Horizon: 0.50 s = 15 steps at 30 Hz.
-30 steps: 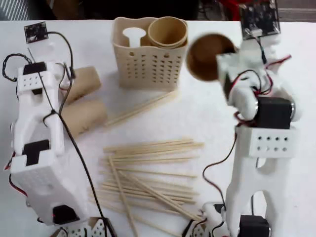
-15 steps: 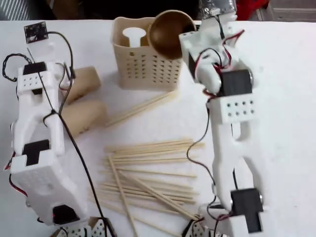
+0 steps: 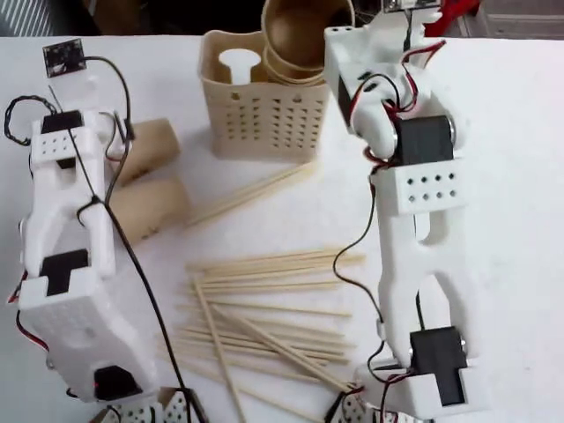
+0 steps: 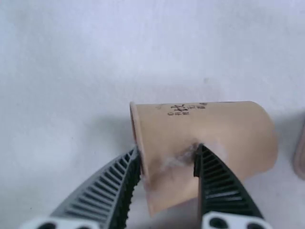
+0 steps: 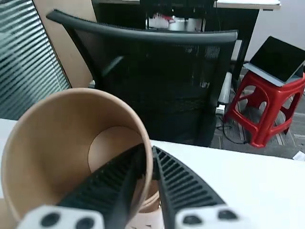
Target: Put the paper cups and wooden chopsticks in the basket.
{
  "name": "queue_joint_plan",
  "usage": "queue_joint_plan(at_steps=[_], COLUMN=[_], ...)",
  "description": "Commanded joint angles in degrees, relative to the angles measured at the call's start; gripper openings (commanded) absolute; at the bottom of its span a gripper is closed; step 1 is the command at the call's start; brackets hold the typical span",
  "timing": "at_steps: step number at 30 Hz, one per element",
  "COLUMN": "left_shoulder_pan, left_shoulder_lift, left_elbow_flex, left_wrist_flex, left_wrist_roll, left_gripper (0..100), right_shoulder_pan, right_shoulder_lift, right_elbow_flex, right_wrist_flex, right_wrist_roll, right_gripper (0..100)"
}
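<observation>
The right gripper [image 5: 147, 153] is clamped on the wall of the held cup [image 3: 304, 31], one finger inside the rim and one outside. This cup hangs over the right compartment of the basket [image 3: 264, 123], its axis strongly tipped and its mouth toward the front, directly above a nested cup [image 3: 291, 72] already in that compartment. A second ago the held cup was to the right of the basket, mouth tipped sideways. To the left of the basket, the left gripper [image 4: 167, 151] has not moved: its fingers are parted astride the rim end of a lying cup [image 4: 209, 129], whose axis is level on the table. The chopsticks [image 3: 264, 300] lie in front of the basket, mostly parallel to its front wall.
</observation>
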Motion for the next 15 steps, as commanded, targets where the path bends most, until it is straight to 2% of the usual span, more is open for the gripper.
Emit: queue_joint_plan(at_steps=[1, 11, 13, 15], left_shoulder_pan=[2.4, 2.4, 2.4, 2.4], left_shoulder_lift=[3.5, 3.5, 3.5, 3.5], left_elbow_flex=[0.5, 0.5, 0.5, 0.5], left_wrist_flex=[0.0, 0.0, 0.0, 0.0], left_wrist_roll=[-0.9, -0.9, -0.9, -0.9], left_gripper=[19, 19, 19, 19], right_shoulder_pan=[0.9, 2.6, 2.5, 2.3], right_shoulder_lift=[3.2, 11.8, 11.7, 11.7], right_elbow_flex=[-2.8, -2.9, -2.9, -2.9], right_wrist_flex=[-2.0, -4.3, -2.5, -1.6], right_wrist_roll=[-0.7, -0.7, -0.7, -0.7], right_gripper=[1.5, 1.9, 6.9, 16.5])
